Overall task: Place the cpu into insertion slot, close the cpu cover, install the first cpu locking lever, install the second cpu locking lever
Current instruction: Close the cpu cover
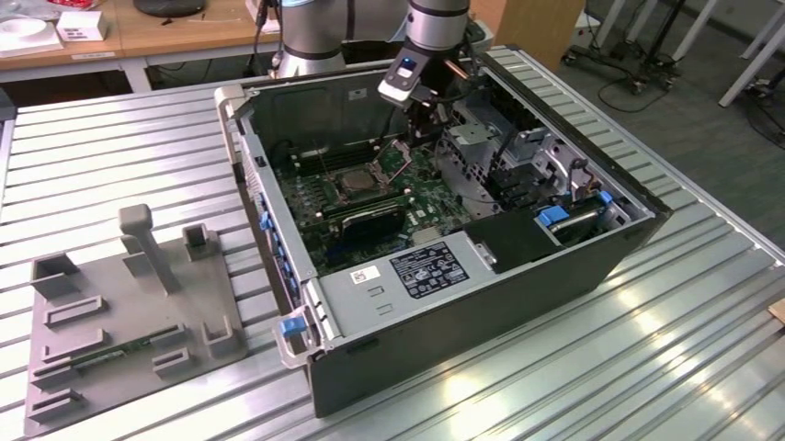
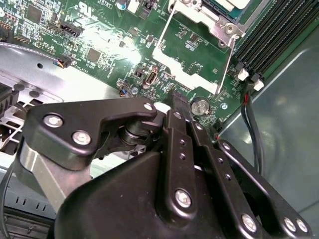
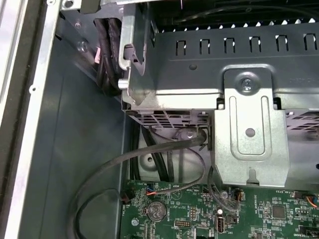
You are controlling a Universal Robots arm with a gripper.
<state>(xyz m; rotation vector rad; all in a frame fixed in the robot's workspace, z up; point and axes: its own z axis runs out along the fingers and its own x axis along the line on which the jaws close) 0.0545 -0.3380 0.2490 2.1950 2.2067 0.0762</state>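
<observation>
An open computer case (image 1: 466, 303) lies on a slatted metal table. My gripper (image 1: 411, 129) reaches down into it from the back. In the second wrist view its black fingers (image 2: 175, 124) meet at the tips, and my gripper (image 2: 177, 102) is shut with nothing seen between them. The tips hover just off the free edge of the cpu cover (image 2: 164, 47), a silvery frame swung open over the green board. The cover stands raised beside the insertion slot (image 1: 349, 184) in the exterior view. A pale face, the cpu (image 2: 232, 4), shows in the socket at the picture's edge.
A grey drive cage (image 3: 249, 124) and black cables (image 3: 149, 159) stand close behind the arm. Memory slots (image 2: 279, 35) and a coin battery (image 2: 200, 105) flank the socket. A white-labelled metal box (image 1: 424, 271) fills the case's near end. A grey fixture plate (image 1: 123, 322) lies at the exterior view's left.
</observation>
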